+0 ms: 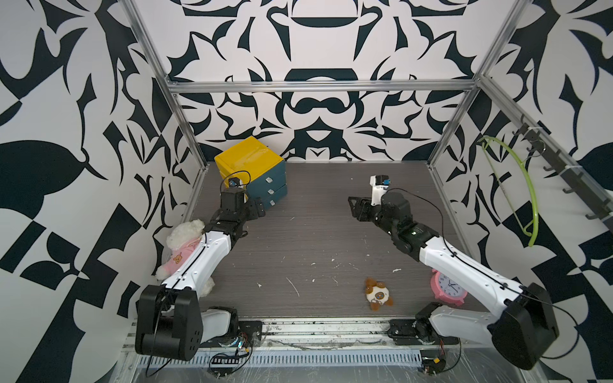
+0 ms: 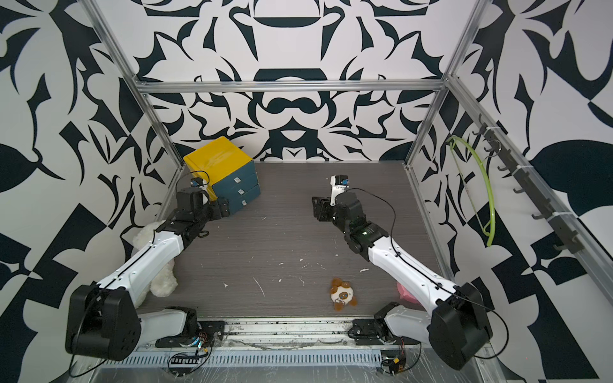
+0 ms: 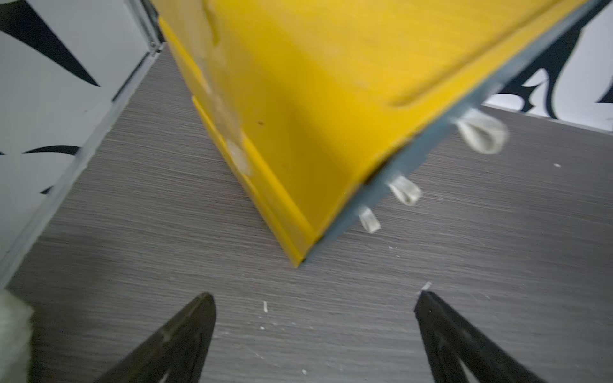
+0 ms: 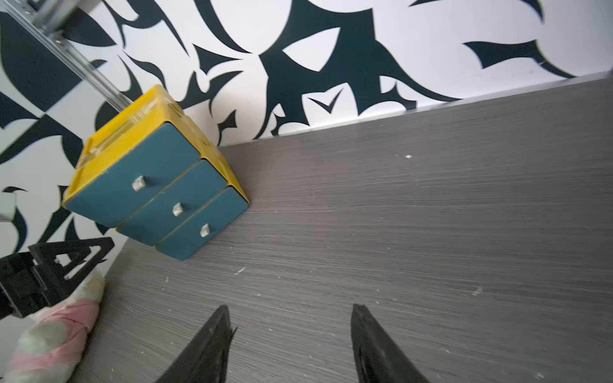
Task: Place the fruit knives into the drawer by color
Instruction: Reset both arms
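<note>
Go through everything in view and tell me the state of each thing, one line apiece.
Cabinet: upright, all three drawers shut.
Left gripper: jaws open, empty.
Right gripper: jaws open, empty.
Teddy: lying down, partly covered.
Small plush: lying flat.
Clock: partly hidden.
Hanger: hung up.

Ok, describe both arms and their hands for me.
Both the left arm and right arm have white shells between bulky black joints, with a thin black cable running along each. The left hand and right hand carry black, pointed triangular fingers. A small green light glows on the right arm.
</note>
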`<control>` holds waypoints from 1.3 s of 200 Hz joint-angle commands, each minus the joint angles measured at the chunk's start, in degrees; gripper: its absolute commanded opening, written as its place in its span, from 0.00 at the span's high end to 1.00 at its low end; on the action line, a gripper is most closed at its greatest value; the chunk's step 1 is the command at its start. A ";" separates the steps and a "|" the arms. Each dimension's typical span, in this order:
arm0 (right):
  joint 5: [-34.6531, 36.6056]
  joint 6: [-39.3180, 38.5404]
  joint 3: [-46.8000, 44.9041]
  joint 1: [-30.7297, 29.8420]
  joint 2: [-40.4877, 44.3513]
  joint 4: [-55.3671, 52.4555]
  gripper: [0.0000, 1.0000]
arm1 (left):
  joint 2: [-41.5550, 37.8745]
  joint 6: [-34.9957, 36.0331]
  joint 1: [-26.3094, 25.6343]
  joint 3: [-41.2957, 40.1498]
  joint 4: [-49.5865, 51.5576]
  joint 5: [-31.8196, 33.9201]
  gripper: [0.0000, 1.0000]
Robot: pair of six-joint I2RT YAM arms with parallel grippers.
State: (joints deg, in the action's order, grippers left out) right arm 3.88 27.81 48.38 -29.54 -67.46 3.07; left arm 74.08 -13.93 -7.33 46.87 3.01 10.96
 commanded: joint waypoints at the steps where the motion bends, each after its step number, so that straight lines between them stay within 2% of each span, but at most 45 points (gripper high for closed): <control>1: 3.07 -2.76 -1.27 2.59 3.72 -1.20 0.39 | 3.38 3.55 3.52 -2.94 -8.64 1.51 0.01; 22: 3.84 -3.19 -2.39 5.15 5.68 -1.81 0.38 | 5.64 5.89 3.79 -7.05 -16.01 1.59 0.01; 52: 4.27 -4.27 -3.11 7.63 7.46 -2.72 0.37 | 5.84 11.29 3.69 -15.87 -31.63 2.50 0.01; 81: 5.57 -5.56 -3.53 9.49 7.96 -2.76 0.35 | 9.28 11.77 4.71 -19.60 -38.46 -1.44 0.01; 100: 6.10 -6.80 -3.79 11.89 8.68 -2.80 0.35 | 12.34 11.06 4.58 -23.79 -48.92 -1.89 0.01; 113: 6.61 -8.35 -4.10 13.95 9.65 -2.67 0.34 | 16.13 13.05 3.90 -26.90 -59.99 -2.12 0.01; 128: 10.98 -10.95 -5.29 16.02 11.26 -1.39 0.34 | 13.52 10.98 4.90 -24.07 -49.62 -3.05 0.01; 142: 16.20 -14.32 -7.58 17.16 12.65 1.94 0.31 | 15.27 10.94 5.75 -25.29 -55.13 -4.01 0.01; 157: 21.77 -18.07 -10.25 17.89 13.00 6.45 0.30 | 13.73 10.53 5.75 -24.29 -50.64 -4.14 0.01; 175: 27.42 -21.73 -13.03 18.40 10.25 11.29 0.27 | 14.56 10.68 5.75 -24.85 -53.07 -3.97 0.01; 207: 31.14 -24.22 -18.56 19.11 2.73 19.00 0.25 | 14.20 10.60 5.75 -24.47 -51.72 -4.08 0.01; 260: 28.86 -22.73 -21.96 21.93 -10.23 28.52 0.26 | 14.33 10.64 5.75 -24.42 -51.72 -4.04 0.01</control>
State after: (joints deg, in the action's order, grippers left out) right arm 31.62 4.71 26.79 -9.21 -74.72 21.96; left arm 88.88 -3.16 -1.78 22.06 -47.79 7.55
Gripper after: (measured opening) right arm 0.745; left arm 0.991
